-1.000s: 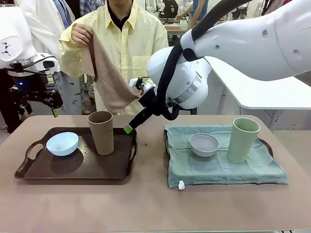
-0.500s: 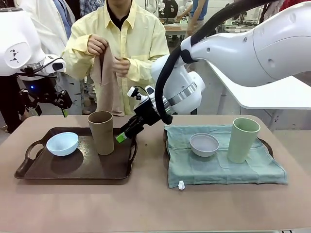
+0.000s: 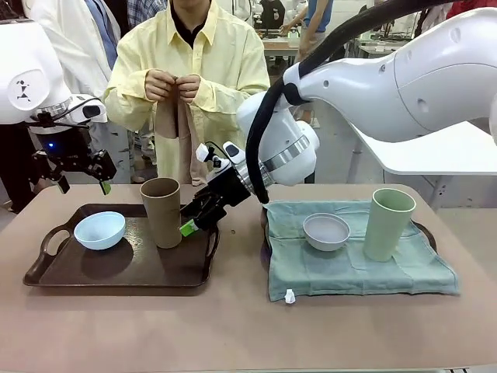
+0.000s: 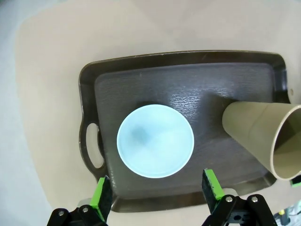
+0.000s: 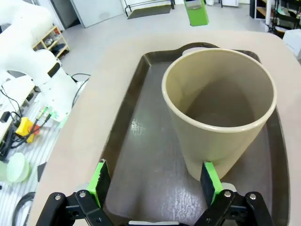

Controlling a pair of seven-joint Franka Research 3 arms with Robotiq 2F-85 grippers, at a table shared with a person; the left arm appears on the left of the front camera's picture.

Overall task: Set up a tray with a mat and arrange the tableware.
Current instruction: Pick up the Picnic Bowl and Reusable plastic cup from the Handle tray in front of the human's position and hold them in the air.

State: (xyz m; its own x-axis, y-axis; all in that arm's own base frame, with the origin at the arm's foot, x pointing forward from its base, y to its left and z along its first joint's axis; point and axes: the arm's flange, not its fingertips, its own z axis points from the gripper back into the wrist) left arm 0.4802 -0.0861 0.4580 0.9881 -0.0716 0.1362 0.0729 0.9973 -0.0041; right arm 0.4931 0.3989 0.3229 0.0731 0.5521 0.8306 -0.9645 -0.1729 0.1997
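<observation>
On the left, a dark brown tray (image 3: 46,268) holds a light blue bowl (image 3: 99,230) and a tan cup (image 3: 161,211). My left gripper (image 3: 82,185) hovers open above the bowl (image 4: 155,141), its pads (image 4: 102,197) wide apart. Reaching across, my right gripper (image 3: 192,221) is open just right of the tan cup (image 5: 218,113) and level with it. The right tray (image 3: 425,231) carries a green mat (image 3: 349,268), a grey-white bowl (image 3: 326,231) and a pale green cup (image 3: 387,224). A person holds a tan cloth (image 3: 177,132) in both hands.
The tan cup (image 4: 263,136) stands at the tray's (image 4: 141,70) right side, close to the bowl. The brown table (image 3: 233,326) has free room in front of both trays. My right arm's white body (image 3: 373,85) spans above the table's middle.
My right gripper has moved down and left, close to the tan cup. My left gripper has shifted slightly right over the tray. The person has brought both hands together, folding the cloth.
</observation>
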